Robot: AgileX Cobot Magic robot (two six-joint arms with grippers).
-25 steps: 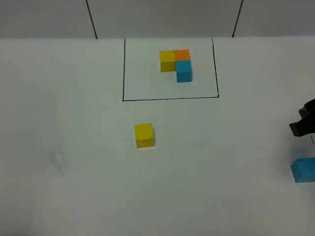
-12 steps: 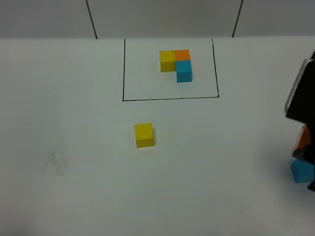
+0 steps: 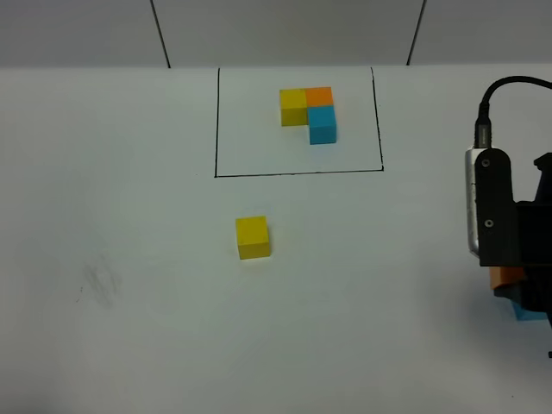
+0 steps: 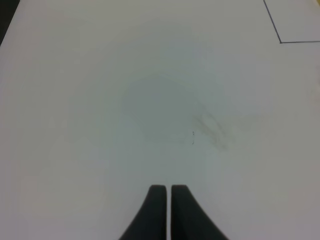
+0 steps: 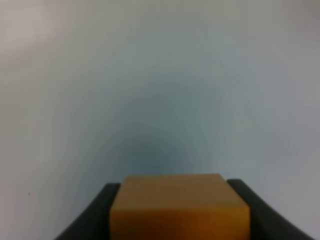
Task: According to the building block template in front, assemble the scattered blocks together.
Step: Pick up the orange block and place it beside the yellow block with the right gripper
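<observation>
The building block template (image 3: 309, 113) sits inside a black-outlined rectangle at the back: yellow and orange in a row, blue below the orange. A loose yellow cube (image 3: 253, 237) lies on the white table below the rectangle. At the right edge my right gripper (image 3: 507, 285) is shut on the loose orange cube (image 5: 179, 205), a sliver of which shows under the arm as orange cube (image 3: 502, 278). The loose light blue cube (image 3: 528, 312) peeks out just below it, mostly hidden by the arm. My left gripper (image 4: 166, 192) is shut and holds nothing, above bare table.
A faint grey smudge (image 3: 102, 283) marks the table at the left. A corner of the black outline (image 4: 280, 30) shows in the left wrist view. The table's far edge meets a grey wall with dark seams (image 3: 160, 34).
My right arm has come in from the right edge, carrying the orange cube leftward, and now covers most of the light blue cube. The yellow cube and the template have not moved.
</observation>
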